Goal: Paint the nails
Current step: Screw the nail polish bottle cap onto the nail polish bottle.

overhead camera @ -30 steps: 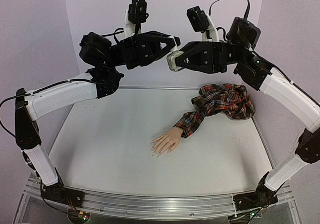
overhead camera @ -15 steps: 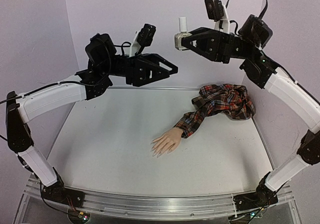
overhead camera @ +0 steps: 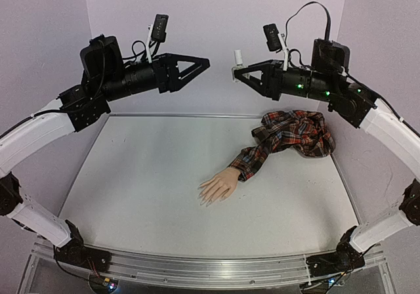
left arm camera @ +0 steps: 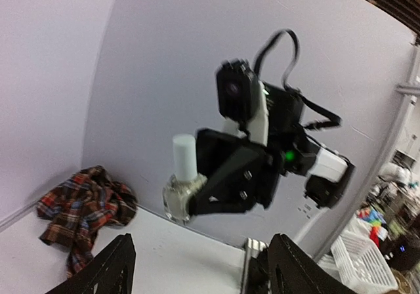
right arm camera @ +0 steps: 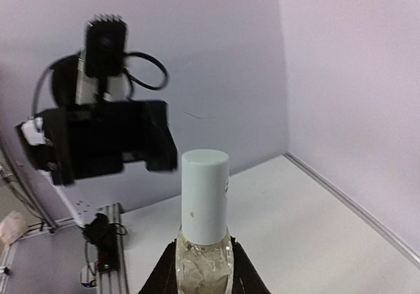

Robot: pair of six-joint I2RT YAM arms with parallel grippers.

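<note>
white table (overhead camera: 138, 195), aluminium rail (overhead camera: 210, 268) along its near edge. red plaid shirt (overhead camera: 298, 133) crumpled at far right. small clear bottle (right arm camera: 205, 215), white cap, upright, well above table. white basket (left arm camera: 364, 262) off-table.

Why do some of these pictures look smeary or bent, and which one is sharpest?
Top external: sharp and evenly lit, soft shadow under the mannequin hand, wide lens bowing the table's front rail. Left wrist: tilted, the bottle and right arm slightly smeared, likely motion. Right wrist: white cap crisp up close, left arm behind it blurred.
</note>
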